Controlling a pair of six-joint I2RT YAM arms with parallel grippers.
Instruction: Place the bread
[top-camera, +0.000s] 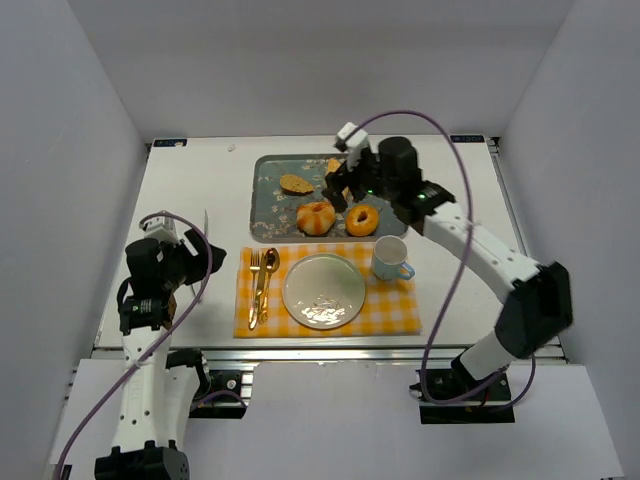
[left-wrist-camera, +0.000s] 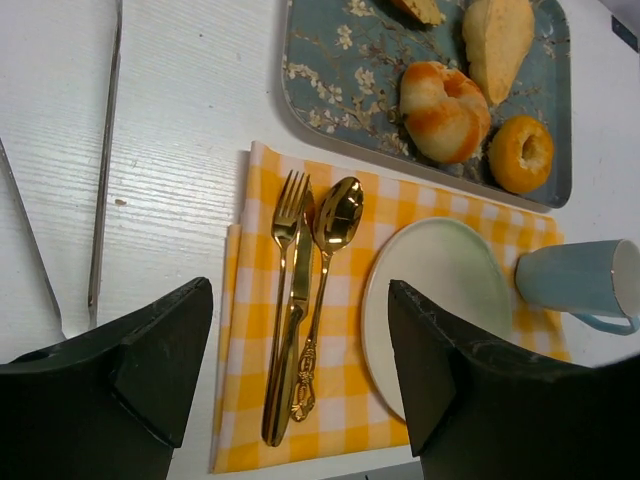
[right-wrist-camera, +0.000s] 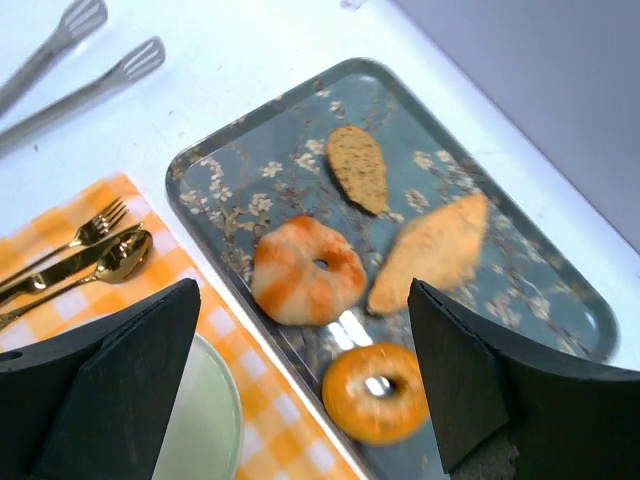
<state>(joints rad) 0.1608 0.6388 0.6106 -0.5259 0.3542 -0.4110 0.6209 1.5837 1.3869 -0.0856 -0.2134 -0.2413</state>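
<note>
Reaching stage, bread ungrasped: right gripper (right-wrist-camera: 302, 290), jaws wide apart and empty, hovers above the tray (right-wrist-camera: 280, 170) where the bread (right-wrist-camera: 430, 250) lies flat; next move likely calls for descent, closing across its narrow width, then carrying to the plate (top-camera: 323, 290).

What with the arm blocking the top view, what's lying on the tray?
Four pastries on the tray: the bread, a flat dark-brown piece, a swirled doughnut, an orange ring doughnut. One tray corner is hidden behind the right fingers.
</note>
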